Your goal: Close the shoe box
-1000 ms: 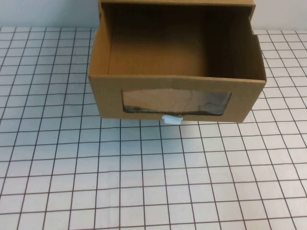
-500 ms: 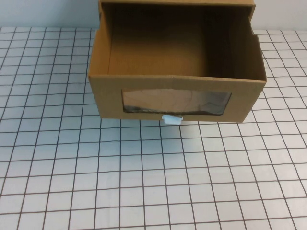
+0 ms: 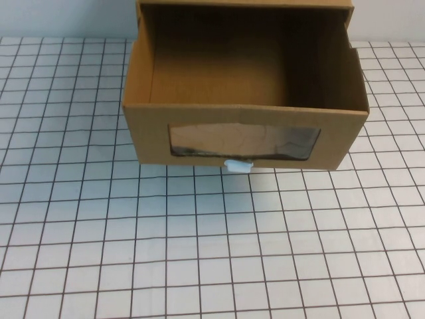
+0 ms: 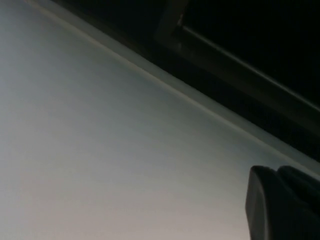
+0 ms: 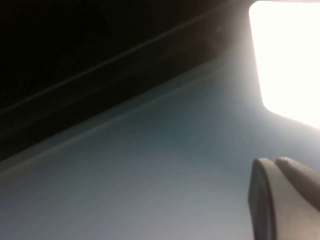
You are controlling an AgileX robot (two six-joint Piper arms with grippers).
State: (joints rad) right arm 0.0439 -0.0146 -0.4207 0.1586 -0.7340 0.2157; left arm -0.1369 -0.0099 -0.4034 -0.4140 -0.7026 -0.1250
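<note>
The shoe box point(image 3: 199, 133) is brown cardboard and stands at the far middle of the table in the high view. Its drawer is pulled out toward me from the outer sleeve point(image 3: 246, 3) and is empty inside. The front has a clear window point(image 3: 242, 141) with a small white pull tab point(image 3: 239, 165) at its lower edge. Neither gripper shows in the high view. My left gripper point(image 4: 277, 170) shows only in the left wrist view, fingertips together, holding nothing. My right gripper point(image 5: 276, 161) shows only in the right wrist view, also shut and empty. The box is out of both wrist views.
The table point(image 3: 199, 252) has a white cover with a black grid, open in front of the box and to both sides. The wrist views show only a plain pale surface and a dark band; a bright patch point(image 5: 290, 55) glares in the right one.
</note>
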